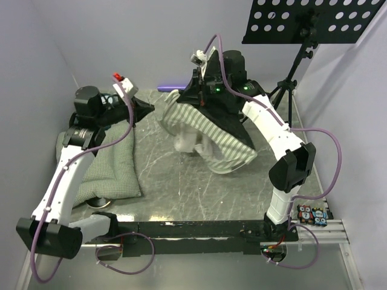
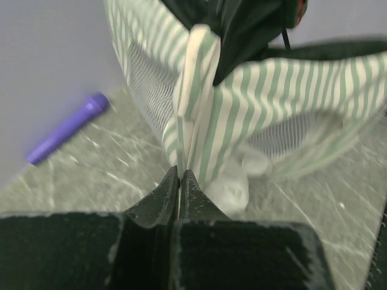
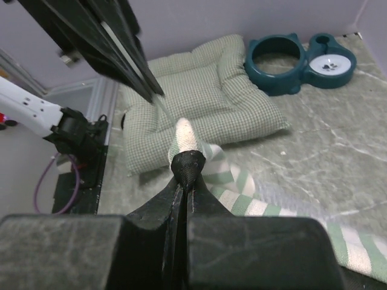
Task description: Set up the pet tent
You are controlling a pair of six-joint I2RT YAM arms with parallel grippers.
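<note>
Both arms extended forward, fingers closed.
The left gripper [image 2: 179, 180] is pressed fully together; the right gripper [image 3: 185, 181], held above the table, pinches a fold of the pet tent [image 3: 242, 187].

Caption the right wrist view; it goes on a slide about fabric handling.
Right gripper shut on the green-and-white striped fabric pet tent; green-checked quilted cushion and teal pet bowls beyond.

Striped cloth pet tent [image 1: 224, 136], quilted cushion [image 1: 115, 169]
</note>
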